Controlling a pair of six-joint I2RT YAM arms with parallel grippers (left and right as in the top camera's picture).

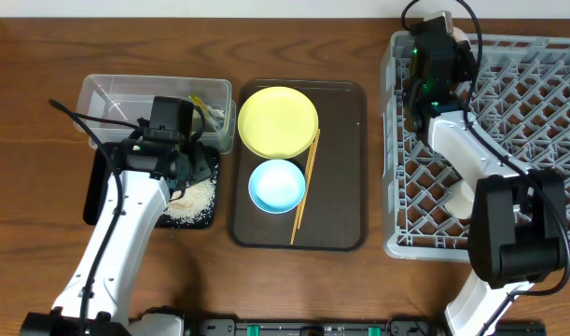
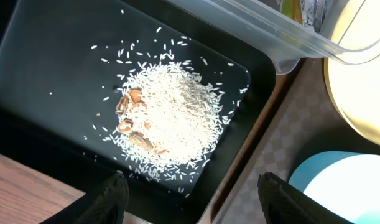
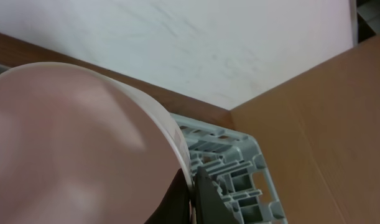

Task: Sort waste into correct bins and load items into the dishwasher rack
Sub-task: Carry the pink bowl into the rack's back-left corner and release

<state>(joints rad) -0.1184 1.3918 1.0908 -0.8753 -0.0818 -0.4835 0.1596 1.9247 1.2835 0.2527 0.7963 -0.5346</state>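
left gripper [image 2: 196,208]: spread wide, holding nothing. hangs over the black tray [image 2: 59,50]. just ahead of the fingertips [image 2: 112,199], on the tray floor: the rice heap [image 2: 171,121], with a few brown bits at its left edge. further out from the jaws, past the tray's far rim: the clear tub [image 2: 270,31], with the yellow-green wrapper [image 1: 210,114] inside. to the right of the jaws: the brown tray [image 2: 280,140], carrying the yellow plate [image 2: 364,87], the blue bowl [image 2: 342,186] and the chopsticks [image 1: 306,182].

right gripper [image 3: 191,199]: clamped on the rim of the pinkish-white bowl [image 3: 71,149], with the bowl wall filling the space left of the fingers. beyond the jaws: a corner of the grey rack [image 3: 233,168]. seen from overhead, held above the rack's far left corner. well apart from these jaws, down in the rack near the arm's base: the small pale cup [image 1: 459,197].
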